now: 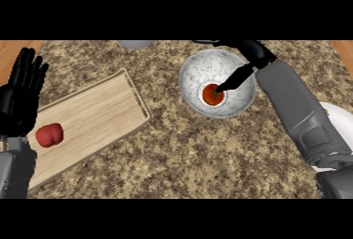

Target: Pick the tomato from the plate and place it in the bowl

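A red tomato (213, 94) lies in the bottom of the grey-white bowl (195, 70) at the upper middle of the counter. My right hand (254, 52) hangs over the bowl's right rim, and one straight finger (232, 80) points down to the tomato's right edge. Nothing is held in its fingers. A white plate (341, 116) shows at the right edge, mostly hidden behind my right forearm. At the left edge my left hand (21, 93) rests open, fingers up.
A wooden cutting board (96, 112) lies at the left with a red round object (49, 135) on its near-left part. A grey object (136, 44) peeks in at the top edge. Speckled counter stretches between board and bowl.
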